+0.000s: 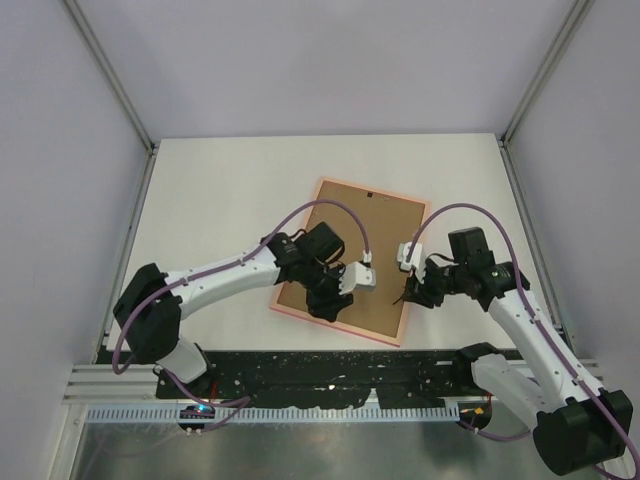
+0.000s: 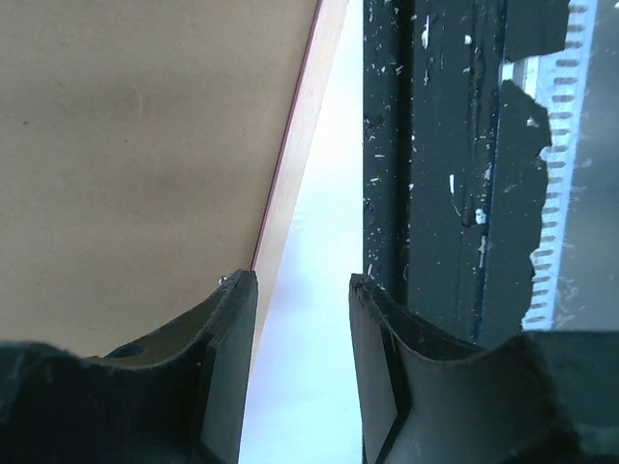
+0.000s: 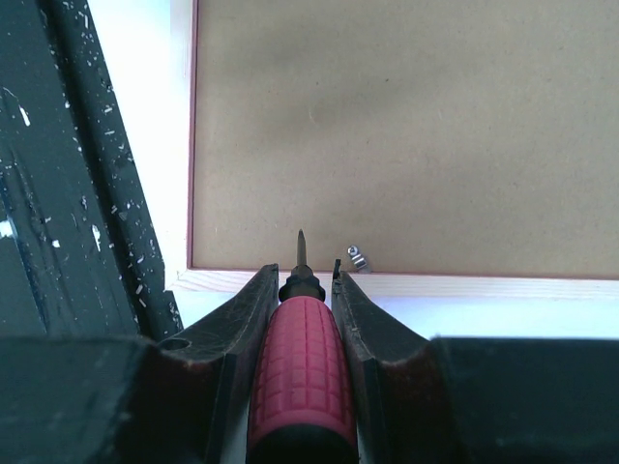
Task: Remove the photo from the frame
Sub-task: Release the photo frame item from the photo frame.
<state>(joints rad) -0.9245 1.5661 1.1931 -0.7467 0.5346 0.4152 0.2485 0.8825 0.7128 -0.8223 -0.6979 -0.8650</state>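
- Up close, the right gripper [image 3: 300, 275] is pinching a red-handled screwdriver [image 3: 295, 367]. Its tip points past the frame [image 3: 484, 285] rail onto the brown backing board [image 3: 406, 126], just beside a small metal tab [image 3: 356, 256].
- The left gripper [image 2: 303, 290] is spread with nothing between. One finger is over the board, the other over the counter [image 2: 314, 367].
- The frame lies back-up on the counter between both arms, and the photo is hidden underneath.

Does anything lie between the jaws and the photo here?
Yes: the brown backing board fills the face-down frame, covering the photo, which is out of sight. A metal tab sits at its edge.
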